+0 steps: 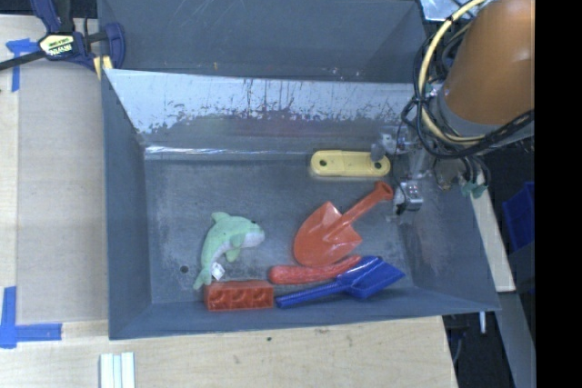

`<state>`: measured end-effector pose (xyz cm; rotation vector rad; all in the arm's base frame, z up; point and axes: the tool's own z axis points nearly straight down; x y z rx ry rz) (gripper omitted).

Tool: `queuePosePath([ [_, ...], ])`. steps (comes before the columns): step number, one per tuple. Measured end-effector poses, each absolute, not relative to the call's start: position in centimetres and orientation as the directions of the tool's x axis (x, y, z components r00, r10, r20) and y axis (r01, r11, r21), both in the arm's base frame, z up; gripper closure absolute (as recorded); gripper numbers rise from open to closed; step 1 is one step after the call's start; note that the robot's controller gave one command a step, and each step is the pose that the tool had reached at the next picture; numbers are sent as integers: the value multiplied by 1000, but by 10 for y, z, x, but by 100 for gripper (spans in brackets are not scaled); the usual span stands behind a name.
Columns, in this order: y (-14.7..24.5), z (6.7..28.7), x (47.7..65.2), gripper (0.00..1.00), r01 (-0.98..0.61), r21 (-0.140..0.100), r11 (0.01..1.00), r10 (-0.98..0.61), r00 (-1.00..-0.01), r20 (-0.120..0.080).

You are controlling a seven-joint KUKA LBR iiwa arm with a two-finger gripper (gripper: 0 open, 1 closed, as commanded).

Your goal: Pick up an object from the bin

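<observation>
My gripper (406, 184) hangs at the right side of the bin, just beyond the handle end of a red toy shovel (329, 233) whose blade lies toward the bin's middle. A flat yellow piece with a hole (349, 164) lies just left of the gripper, near the back wall. Nothing shows in the gripper.
Along the front wall lie a blue toy shovel (346, 283), a second red piece (305, 273) and a red building brick (239, 294). A green plush dolphin (227, 243) rests at the front left. The arm's orange cover and cables hang over the bin's right rim.
</observation>
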<state>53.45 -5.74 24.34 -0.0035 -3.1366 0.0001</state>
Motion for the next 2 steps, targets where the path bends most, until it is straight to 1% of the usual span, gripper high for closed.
queuePosePath([
  [1, -57, 248, 536, 0, 0, 0, 1000, 0, -1000, -4],
  [2, -79, 108, 496, 0, -147, -2, 989, -147, -989, -3],
])
